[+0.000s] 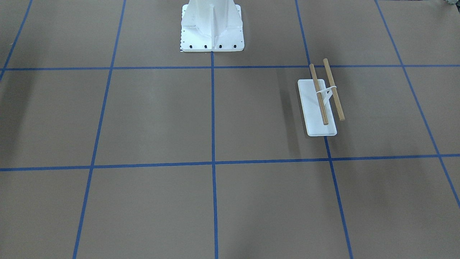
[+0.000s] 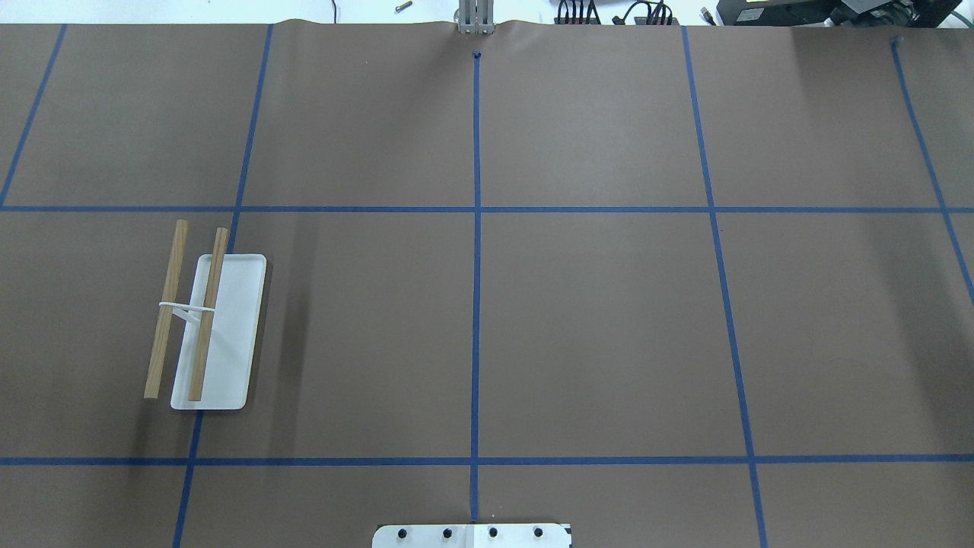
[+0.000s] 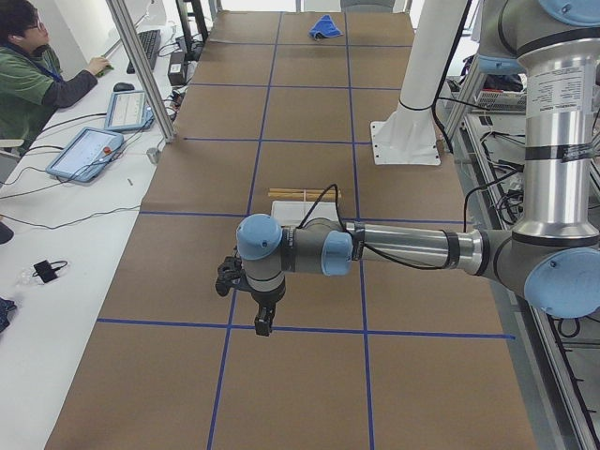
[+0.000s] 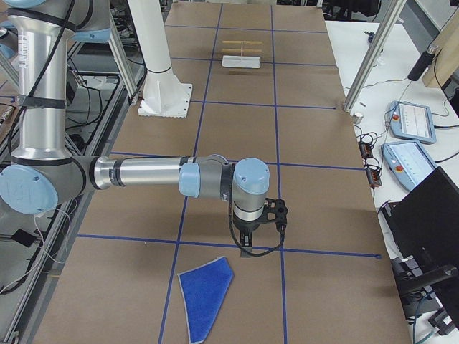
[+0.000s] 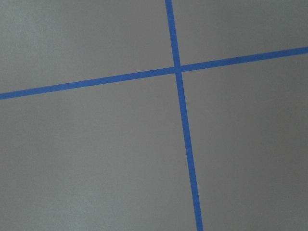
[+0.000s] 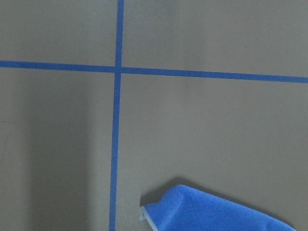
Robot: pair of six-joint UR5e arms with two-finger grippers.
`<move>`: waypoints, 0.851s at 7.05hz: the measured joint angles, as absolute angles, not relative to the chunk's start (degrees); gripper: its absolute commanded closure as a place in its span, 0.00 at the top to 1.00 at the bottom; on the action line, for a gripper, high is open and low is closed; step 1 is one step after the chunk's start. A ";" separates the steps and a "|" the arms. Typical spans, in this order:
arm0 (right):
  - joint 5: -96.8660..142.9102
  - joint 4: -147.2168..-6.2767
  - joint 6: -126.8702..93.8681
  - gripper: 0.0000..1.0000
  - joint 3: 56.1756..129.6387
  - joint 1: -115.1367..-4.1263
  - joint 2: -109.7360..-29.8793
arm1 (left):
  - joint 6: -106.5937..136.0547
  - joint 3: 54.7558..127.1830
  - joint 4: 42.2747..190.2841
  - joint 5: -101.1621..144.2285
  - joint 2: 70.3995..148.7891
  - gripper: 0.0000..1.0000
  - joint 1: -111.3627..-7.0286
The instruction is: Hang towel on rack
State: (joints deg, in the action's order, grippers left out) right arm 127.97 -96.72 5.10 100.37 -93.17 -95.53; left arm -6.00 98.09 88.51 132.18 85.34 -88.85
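Towel: one blue towel (image 4: 204, 292). It lies flat on the table (image 2: 593, 327) at the bottom of the right side view, just below and left of my right hand. One corner shows at the bottom of my right wrist view.
Rack: one rack (image 2: 228, 335), at the middle left of the overhead view, well apart from the towel.
Dowels: two wooden dowels (image 2: 166, 308), side by side. One white bracket (image 2: 186, 308) holds them up over one flat white base (image 2: 237, 304).
My left hand: one left gripper (image 3: 265, 323), pointing down over a blue line (image 3: 309, 329) in the middle of the left side view. It is open.
My right hand: one right gripper (image 4: 246, 249), pointing down near the towel. It is open.
Pedestal: one big white pedestal (image 1: 212, 32), top middle of the front view.
Writing: two tablets (image 3: 84, 153) at the left edge of the left side view, their words too small to read.
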 measured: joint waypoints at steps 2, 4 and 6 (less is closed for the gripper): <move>127.93 -96.69 5.14 1.00 100.29 -93.16 -95.54 | -6.04 98.13 88.51 132.19 85.34 0.99 -88.83; 127.47 -96.66 5.20 1.00 100.39 -92.27 -95.52 | -6.06 99.12 88.51 132.13 85.23 0.99 -88.76; 127.75 -95.93 4.81 1.00 101.09 -91.12 -94.98 | -6.05 101.83 88.59 132.07 85.38 0.99 -88.75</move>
